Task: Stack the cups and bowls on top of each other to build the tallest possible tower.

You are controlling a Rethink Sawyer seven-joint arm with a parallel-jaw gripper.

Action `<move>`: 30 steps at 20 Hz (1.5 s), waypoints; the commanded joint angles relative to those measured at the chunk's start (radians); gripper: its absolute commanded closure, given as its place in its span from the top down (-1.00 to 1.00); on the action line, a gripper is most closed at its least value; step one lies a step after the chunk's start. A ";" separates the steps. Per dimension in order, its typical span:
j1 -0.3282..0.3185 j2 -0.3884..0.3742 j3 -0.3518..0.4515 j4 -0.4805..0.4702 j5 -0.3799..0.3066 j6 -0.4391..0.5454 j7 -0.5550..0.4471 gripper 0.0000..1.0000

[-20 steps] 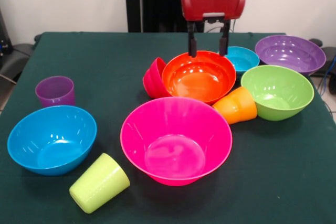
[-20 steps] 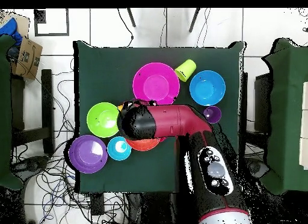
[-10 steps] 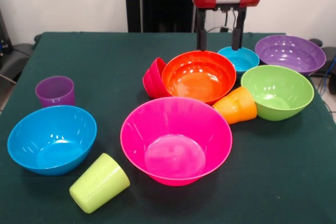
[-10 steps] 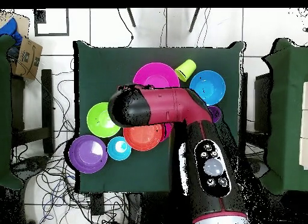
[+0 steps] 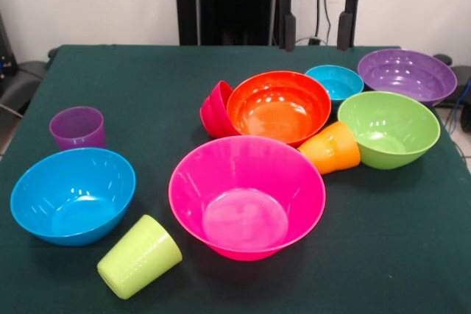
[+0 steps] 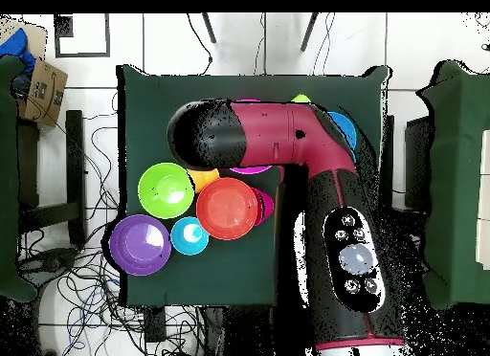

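Gripper [image 5: 317, 31]: raised at 12 o'clock, fingers spread, carrying nothing. Orange bowl [image 5: 279, 106]: centre, propped aslant on the red bowl [image 5: 215, 110] at its 9 o'clock. Pink bowl [image 5: 246, 195]: 6 o'clock, empty, upright. Orange cup [image 5: 330, 148]: on its side between orange and green bowl [image 5: 388, 128]. Every container is empty; no tower yet.

No text, label, brand, number or sign can be read in either view, whether on the bowls, the cups, the arm or the cardboard box [image 6: 40, 91] at upper left
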 commanded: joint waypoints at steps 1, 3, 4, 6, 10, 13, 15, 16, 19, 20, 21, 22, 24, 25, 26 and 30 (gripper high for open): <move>0.001 0.045 0.072 -0.090 0.003 0.147 -0.075 1.00; 0.005 0.051 0.076 -0.129 0.001 0.193 -0.092 1.00; 0.007 0.055 0.076 -0.147 0.000 0.215 -0.095 1.00; 0.009 0.073 0.080 -0.191 -0.006 0.252 -0.112 1.00; 0.009 0.085 0.086 -0.217 -0.010 0.267 -0.114 1.00; 0.014 0.090 0.086 -0.238 -0.017 0.280 -0.109 1.00; 0.018 0.094 0.085 -0.255 -0.022 0.293 -0.109 1.00; 0.019 0.097 0.085 -0.261 -0.023 0.303 -0.110 1.00; 0.022 0.098 0.082 -0.267 -0.026 0.320 -0.110 1.00; 0.023 0.098 0.081 -0.267 -0.029 0.320 -0.112 1.00; 0.022 0.098 0.081 -0.264 -0.029 0.315 -0.113 1.00; 0.021 0.099 0.081 -0.263 -0.031 0.312 -0.115 1.00; 0.020 0.105 0.081 -0.260 -0.033 0.297 -0.115 1.00; 0.019 0.106 0.082 -0.256 -0.033 0.289 -0.115 1.00; 0.019 0.106 0.080 -0.254 -0.034 0.288 -0.115 1.00; 0.021 0.129 0.076 -0.255 -0.041 0.281 -0.113 1.00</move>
